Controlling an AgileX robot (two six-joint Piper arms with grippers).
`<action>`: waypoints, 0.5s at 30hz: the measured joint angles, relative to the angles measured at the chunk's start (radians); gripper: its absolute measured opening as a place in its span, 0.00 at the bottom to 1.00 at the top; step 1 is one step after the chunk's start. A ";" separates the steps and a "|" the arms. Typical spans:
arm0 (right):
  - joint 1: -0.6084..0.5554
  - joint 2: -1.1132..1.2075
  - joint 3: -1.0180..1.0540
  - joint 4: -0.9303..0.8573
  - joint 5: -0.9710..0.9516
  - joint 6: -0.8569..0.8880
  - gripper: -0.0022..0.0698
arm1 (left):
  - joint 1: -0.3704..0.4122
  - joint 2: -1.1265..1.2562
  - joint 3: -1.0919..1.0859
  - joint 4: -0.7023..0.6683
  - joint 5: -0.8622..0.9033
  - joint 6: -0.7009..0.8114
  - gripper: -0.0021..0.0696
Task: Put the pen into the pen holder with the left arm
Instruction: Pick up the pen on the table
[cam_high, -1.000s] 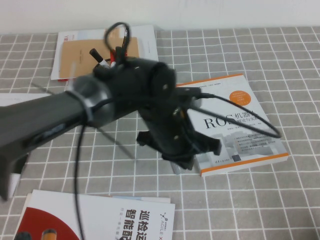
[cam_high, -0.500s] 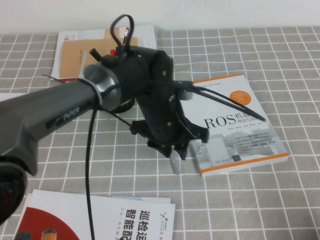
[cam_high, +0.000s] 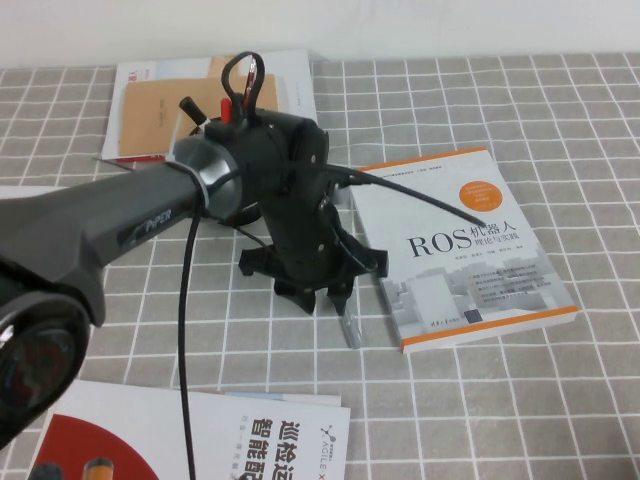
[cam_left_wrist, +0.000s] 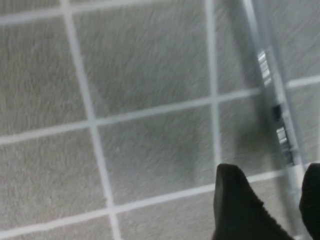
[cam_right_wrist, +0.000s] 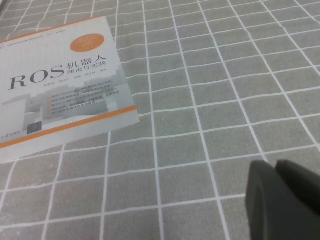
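- The slim grey pen (cam_high: 348, 326) is lying flat on the grey checked tablecloth (cam_high: 560, 120), just beside the near-left corner of the white and orange ROS book (cam_high: 470, 250).
- Its long axis is running close to the 12-to-6 line in your high view, tipped slightly toward 5.
- The left gripper (cam_left_wrist: 275, 200) is hanging directly over it, fingers (cam_left_wrist: 235, 205) spread, one on each side of the barrel, not pinching it.
- The black mesh pen holder (cam_high: 238, 212), mostly hidden behind the left arm (cam_high: 120, 230), is sitting toward 11 o'clock from the pen.
- The right gripper (cam_right_wrist: 275, 167) is idling well off toward 4 o'clock, fingers pressed together; the left is yours.
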 joint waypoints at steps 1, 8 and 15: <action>0.000 0.000 0.000 0.000 0.000 0.000 0.01 | 0.000 0.000 -0.009 0.000 0.000 0.000 0.38; 0.000 0.000 0.000 0.000 0.000 0.000 0.01 | 0.000 0.009 -0.069 -0.018 -0.005 0.003 0.49; 0.000 0.000 0.000 0.000 0.000 0.000 0.01 | -0.002 0.052 -0.085 -0.004 0.005 -0.020 0.69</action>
